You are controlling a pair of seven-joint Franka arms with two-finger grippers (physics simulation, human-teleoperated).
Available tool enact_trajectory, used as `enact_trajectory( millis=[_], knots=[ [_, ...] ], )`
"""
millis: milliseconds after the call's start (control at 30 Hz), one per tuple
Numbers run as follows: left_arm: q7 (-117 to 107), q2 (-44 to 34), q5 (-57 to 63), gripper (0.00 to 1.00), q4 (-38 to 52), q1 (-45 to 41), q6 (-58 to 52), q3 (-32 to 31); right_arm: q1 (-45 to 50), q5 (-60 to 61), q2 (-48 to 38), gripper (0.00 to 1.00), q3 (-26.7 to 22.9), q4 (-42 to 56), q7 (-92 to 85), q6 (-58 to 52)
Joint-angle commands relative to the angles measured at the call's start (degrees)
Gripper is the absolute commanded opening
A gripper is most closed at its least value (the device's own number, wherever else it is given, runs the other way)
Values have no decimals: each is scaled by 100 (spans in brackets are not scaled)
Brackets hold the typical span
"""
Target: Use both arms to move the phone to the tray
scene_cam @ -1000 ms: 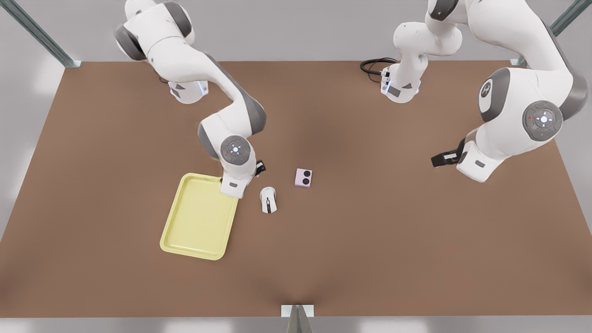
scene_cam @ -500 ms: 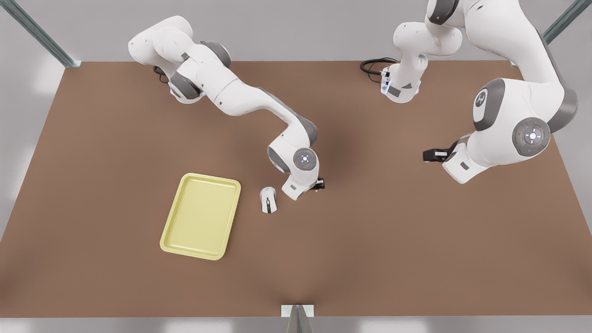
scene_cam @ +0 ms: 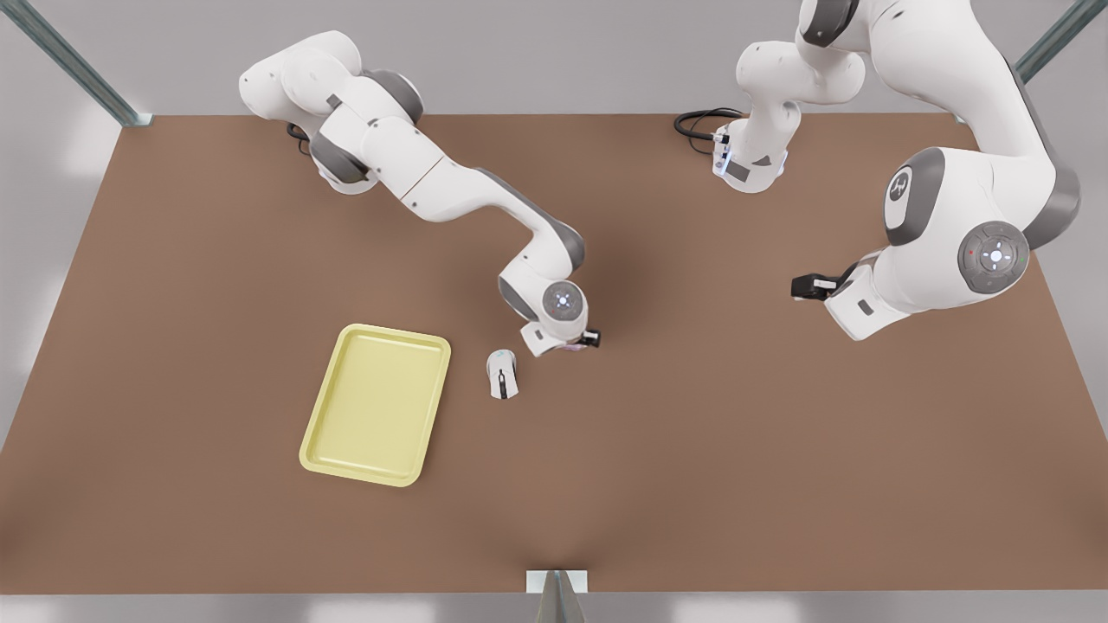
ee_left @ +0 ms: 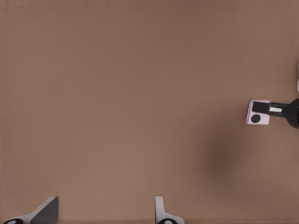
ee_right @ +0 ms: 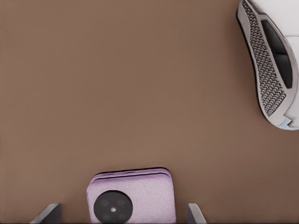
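**Desk:** Where does the phone lie from your claws?

**Operator:** Directly beneath my right claw (scene_cam: 582,340), on the brown counter (scene_cam: 692,476). The phone (ee_right: 131,196) is just beside the mouse (scene_cam: 503,374), on the side away from the tray (scene_cam: 375,404). From my right wrist, the pink case sits square between the two fingertips (ee_right: 46,212), camera circle up. The fingers are spread, and a strip of bare counter shows on either side of the case. Nothing is clamped.

**Desk:** And the other arm?

**Operator:** My left claw (scene_cam: 805,285) waits well apart from the mouse, out beyond the phone, fingers likewise spread and holding nothing. From there the phone (ee_left: 258,112) is a small, distant pink square with the right claw over it.

**Desk:** So which arm takes it?

**Operator:** The right, by my reckoning. It is nearer by far, and the case is nearly square, so its flat sides face my pads. I judge that a straight drop and a squeeze should do. The mouse is close, though outside my fingers' span.
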Motion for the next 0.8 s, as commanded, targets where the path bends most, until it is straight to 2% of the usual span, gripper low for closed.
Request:
enact_trajectory(
  millis=[0, 567, 600, 633, 767],
  knots=[
    [414, -6, 3, 100, 2, 0, -8, 0, -35, 16, 32, 100, 32, -15, 979, 365],
    [414, 29, 20, 100, 11, 0, 63, 9, -88, -37, -30, 100, 138, -472, -331, 373],
    [414, 20, 29, 100, 20, 0, 63, 9, -79, -54, -12, 96, 138, -472, -313, 514],
    [422, 29, 29, 100, 20, 0, 63, 9, -79, -54, -12, 84, 138, -472, -305, 540],
    [422, 29, 29, 100, 20, 0, 89, 9, -79, -90, 5, 82, 138, -481, -340, 602]
  ],
)
